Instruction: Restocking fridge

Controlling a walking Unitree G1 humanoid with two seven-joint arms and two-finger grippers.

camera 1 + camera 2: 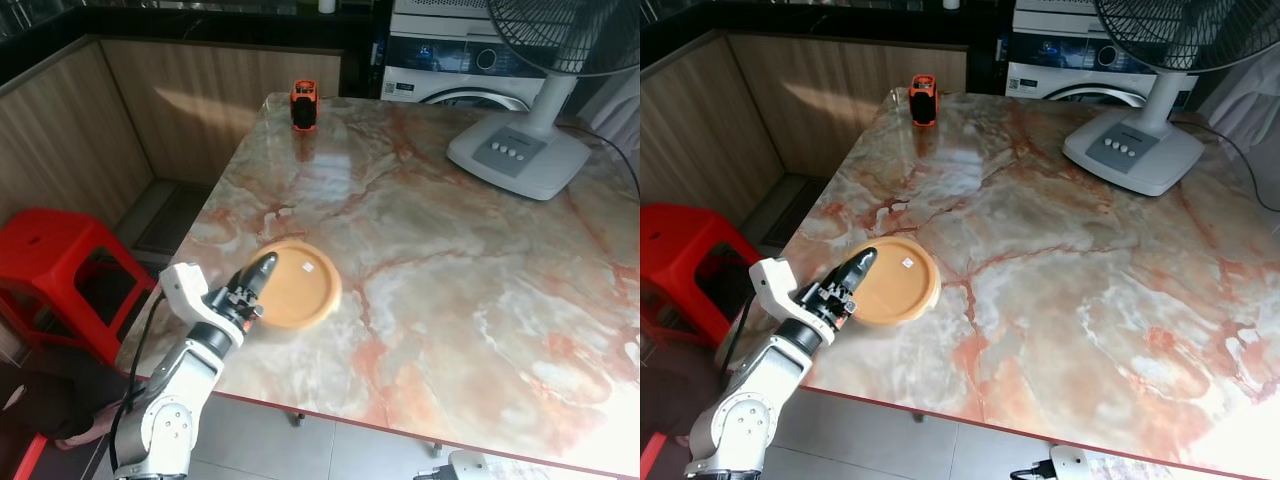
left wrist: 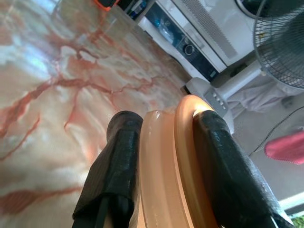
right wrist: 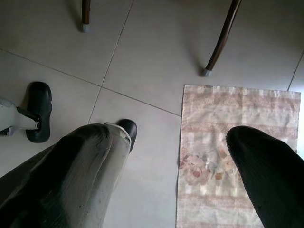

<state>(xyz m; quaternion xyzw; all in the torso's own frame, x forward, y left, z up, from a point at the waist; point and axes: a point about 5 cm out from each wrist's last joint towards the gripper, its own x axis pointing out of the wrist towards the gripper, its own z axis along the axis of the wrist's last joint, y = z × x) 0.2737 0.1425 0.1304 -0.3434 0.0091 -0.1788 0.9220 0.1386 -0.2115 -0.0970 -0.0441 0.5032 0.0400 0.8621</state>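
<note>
One container is held up near the table (image 1: 480, 300) corner, pinched by the left gripper (image 1: 258, 281); right gripper (image 3: 175, 156) spread wide.

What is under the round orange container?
The marble table lies under the orange container. The left gripper pinches its near rim. The spot of table right beneath the container is hidden.

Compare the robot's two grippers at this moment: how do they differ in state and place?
The left gripper is shut on the rim of the orange container above the marble table's near-left edge; the right gripper is open and holds nothing. The left works above the table; the right hangs low, over floor tiles and a patterned rug. Both have two long black fingers.
</note>
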